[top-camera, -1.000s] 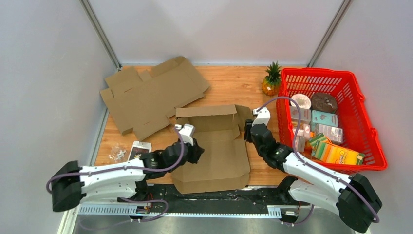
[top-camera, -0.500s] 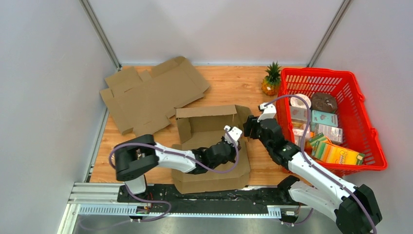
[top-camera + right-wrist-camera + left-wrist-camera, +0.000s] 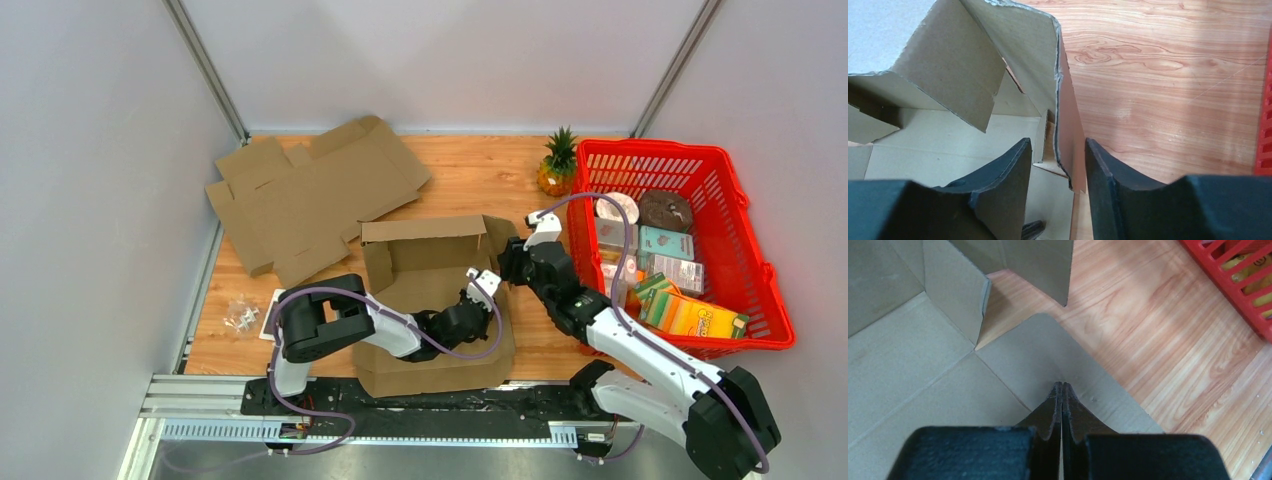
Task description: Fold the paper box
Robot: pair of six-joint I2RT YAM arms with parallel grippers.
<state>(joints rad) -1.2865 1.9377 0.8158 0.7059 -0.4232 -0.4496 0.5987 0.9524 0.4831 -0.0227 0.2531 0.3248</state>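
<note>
So the paper box [image 3: 430, 300] sits on the wooden table [image 3: 470, 175] in the lower middle of the overhead view, only partly folded: the back wall stands up, and so does a side flap on its right edge, while the front panel lies flat. The left gripper [image 3: 1062, 390] reaches across the box toward its right side, fingers pressed tight together with nothing between them, tips right over a rounded flap that lies flat on the wood. I can't tell if they actually touch it. The right gripper [image 3: 1058, 160] is at the upright flap on the box's right, fingers apart and straddling it, one on the inside and one on the outside. There's a clear gap on the inner side, so it's not squeezing. Another flat cardboard sheet [image 3: 310, 195] lies in the upper left, a red basket [image 3: 650, 148] full of groceries sits on the right, and a little pineapple [image 3: 557, 165] stands just beside the basket's upper left corner.
</note>
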